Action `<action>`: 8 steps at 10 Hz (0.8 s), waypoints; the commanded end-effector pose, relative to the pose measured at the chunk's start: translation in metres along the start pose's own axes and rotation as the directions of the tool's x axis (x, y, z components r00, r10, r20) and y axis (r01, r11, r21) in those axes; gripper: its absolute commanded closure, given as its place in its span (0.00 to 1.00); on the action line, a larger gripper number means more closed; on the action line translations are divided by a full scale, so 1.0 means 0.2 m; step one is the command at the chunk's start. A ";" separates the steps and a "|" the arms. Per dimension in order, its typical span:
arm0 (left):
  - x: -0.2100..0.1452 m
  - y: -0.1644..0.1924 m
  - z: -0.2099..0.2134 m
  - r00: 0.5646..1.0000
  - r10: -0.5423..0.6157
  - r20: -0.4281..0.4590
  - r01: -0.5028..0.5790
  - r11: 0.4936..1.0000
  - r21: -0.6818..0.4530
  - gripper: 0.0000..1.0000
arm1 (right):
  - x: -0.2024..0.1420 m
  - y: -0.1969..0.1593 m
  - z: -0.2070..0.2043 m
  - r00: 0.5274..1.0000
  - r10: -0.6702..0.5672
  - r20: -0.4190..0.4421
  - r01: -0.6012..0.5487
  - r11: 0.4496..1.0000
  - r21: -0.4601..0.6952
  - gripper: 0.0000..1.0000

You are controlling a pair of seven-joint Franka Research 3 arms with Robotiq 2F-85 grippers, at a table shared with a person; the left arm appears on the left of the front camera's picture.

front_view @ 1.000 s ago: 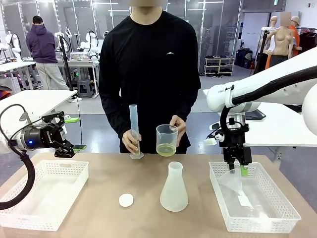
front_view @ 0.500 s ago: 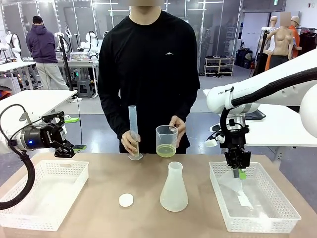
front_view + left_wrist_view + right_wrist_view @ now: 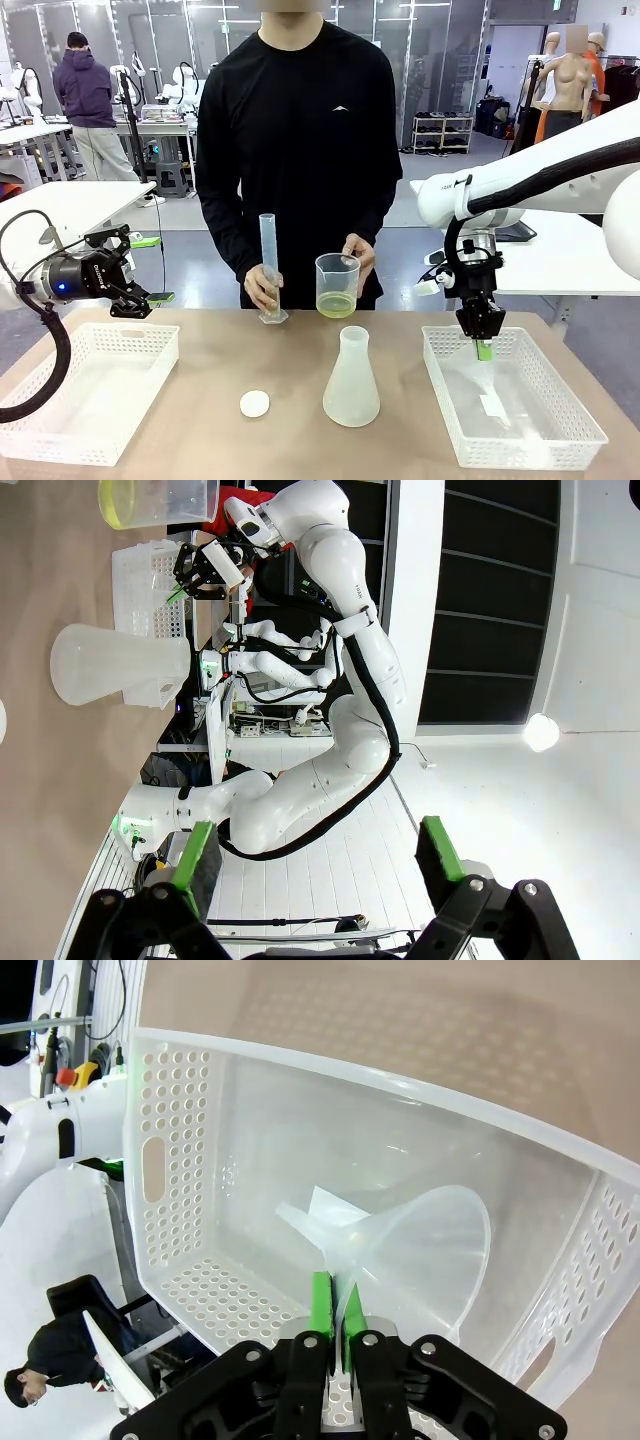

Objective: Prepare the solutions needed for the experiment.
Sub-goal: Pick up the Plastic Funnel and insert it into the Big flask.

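Note:
The solutions are a shallow pale yellow-green layer in a clear beaker (image 3: 337, 285) (image 3: 160, 500), which the person holds at the far edge. The person's other hand steadies a tall graduated cylinder (image 3: 269, 265). An empty frosted conical flask (image 3: 351, 378) (image 3: 118, 665) stands mid-table. My right gripper (image 3: 484, 346) (image 3: 332, 1310) reaches down into the right basket (image 3: 575, 412) (image 3: 160, 1170), shut on the rim of a translucent funnel (image 3: 472, 382) (image 3: 430, 1245). My left gripper (image 3: 135, 272) (image 3: 318, 855) hovers open above the left basket (image 3: 150, 345), holding nothing.
A small white round cap (image 3: 254, 403) lies on the table left of the flask. The person stands close against the far edge. Another table (image 3: 60, 205) stands behind my left arm.
My right gripper's fingers have shut on the funnel's rim inside the right basket. The left arm, the person's hands, the beaker and the cylinder have stayed still.

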State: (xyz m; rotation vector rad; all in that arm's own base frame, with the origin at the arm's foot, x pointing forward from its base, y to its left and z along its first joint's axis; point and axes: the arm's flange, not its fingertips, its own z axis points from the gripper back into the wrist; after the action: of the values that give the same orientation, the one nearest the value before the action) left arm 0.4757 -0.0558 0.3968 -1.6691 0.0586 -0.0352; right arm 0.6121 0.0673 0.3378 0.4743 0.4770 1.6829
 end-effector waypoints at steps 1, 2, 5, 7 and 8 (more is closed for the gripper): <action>-0.01 -0.01 0.00 1.000 -0.009 0.000 0.009 1.000 -0.002 0.00 | -0.01 -0.02 0.00 1.000 0.002 -0.009 -0.002 1.000 -0.005 1.00; -0.01 -0.01 0.00 1.000 -0.009 0.000 0.009 1.000 -0.002 0.00 | 0.00 -0.01 0.00 0.998 -0.051 -0.030 0.051 0.999 -0.012 1.00; -0.01 -0.01 0.00 1.000 -0.009 0.000 0.009 1.000 -0.002 0.00 | 0.07 0.20 0.16 0.970 -0.238 -0.058 0.222 0.955 -0.198 1.00; -0.01 -0.01 0.00 1.000 -0.009 0.000 0.009 1.000 -0.002 0.00 | 0.11 0.41 0.31 0.960 -0.277 -0.045 0.244 0.902 -0.356 1.00; -0.01 -0.01 0.00 1.000 -0.009 0.000 0.009 1.000 -0.002 0.00 | 0.14 0.53 0.38 0.955 -0.295 -0.033 0.250 0.859 -0.447 1.00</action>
State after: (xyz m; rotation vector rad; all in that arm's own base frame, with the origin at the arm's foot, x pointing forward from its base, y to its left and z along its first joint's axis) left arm 0.4757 -0.0558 0.3967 -1.6692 0.0588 -0.0350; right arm 0.5956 0.0813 0.4597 0.0942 0.2600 1.5143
